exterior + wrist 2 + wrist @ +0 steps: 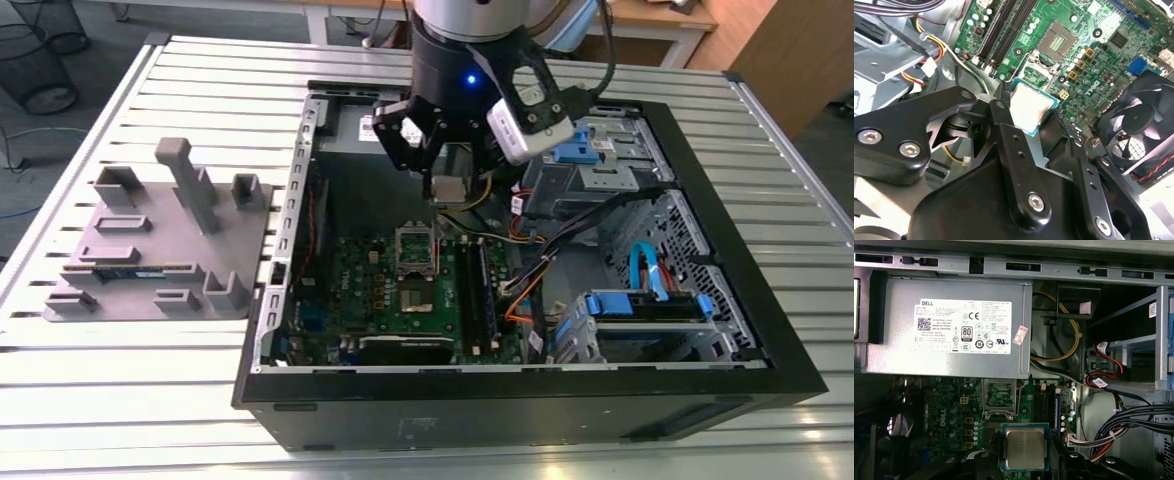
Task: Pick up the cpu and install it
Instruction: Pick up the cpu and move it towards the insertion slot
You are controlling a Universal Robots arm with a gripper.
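On the exterior view's left, a grey fixture plate with upright blocks (pixel 160 245) lies on the slatted metal table (pixel 80 400). A long narrow green memory stick (pixel 130 270) rests in one of its low holders.

Beside the plate stands an open black computer case (pixel 534 405) with a green motherboard (pixel 380 300) flat inside it. Near the middle of the board sits the rectangular metal socket frame with a dark centre (pixel 416 262), with nothing seated in it.

Above the board the arm's black tool (pixel 450 188) hangs inside the case. It pinches the small flat square cpu with a shiny silver top and pale rim (pixel 450 192) by its edges. Both wrist views show the cpu (pixel 1030 107) (pixel 1025 447) between the dark fingers (pixel 1004 125), held level and clear of the board, apart from the socket frame (pixel 999 399). A silver boxy power supply (pixel 949 330) sits along the case wall beyond the socket.

On the exterior view's right, blue-tabbed metal drive bays (pixel 641 305) and bundled cables (pixel 527 290) fill that side of the case.
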